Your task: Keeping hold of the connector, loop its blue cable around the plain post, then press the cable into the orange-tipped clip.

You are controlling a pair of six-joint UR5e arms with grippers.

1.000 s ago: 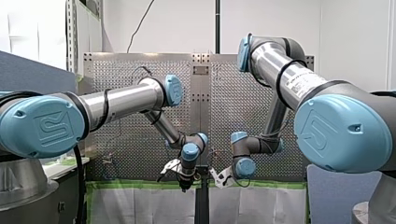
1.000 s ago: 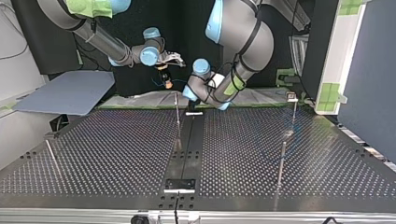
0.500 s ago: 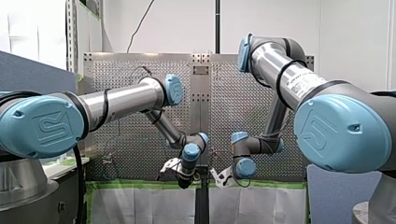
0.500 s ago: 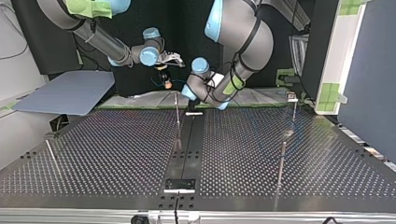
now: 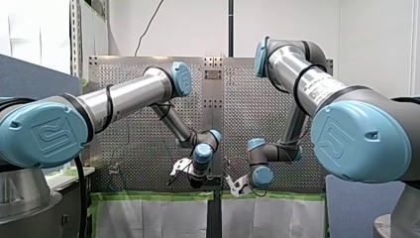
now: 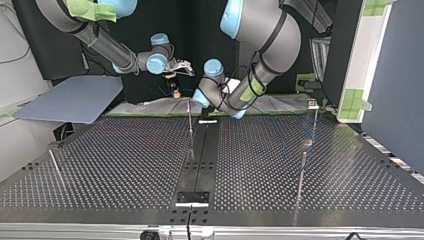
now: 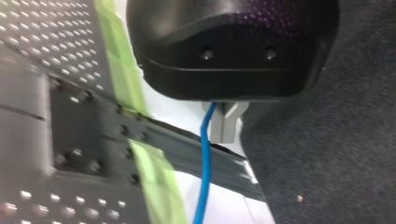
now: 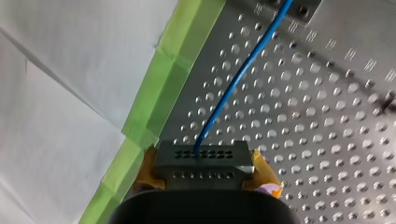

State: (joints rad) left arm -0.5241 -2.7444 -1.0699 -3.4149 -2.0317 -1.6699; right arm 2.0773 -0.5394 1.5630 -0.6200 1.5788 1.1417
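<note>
Two yellow pads of my right gripper are being squeezed against the connector, its width apart | blue cable being led ahead toward 1 o'clock | top view: gripper at 11 o'clock of post | risk: connector being twisted loose by cable tension.

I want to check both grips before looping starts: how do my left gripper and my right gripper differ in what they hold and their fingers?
Hold: my right gripper is shut on the grey rectangular connector; my left gripper appears shut on the thin blue cable itself.
Fingers: my right gripper's pads are yellow; my left gripper's fingers are pale grey under a black body.
Shared: blue cable leads away from each.
</note>
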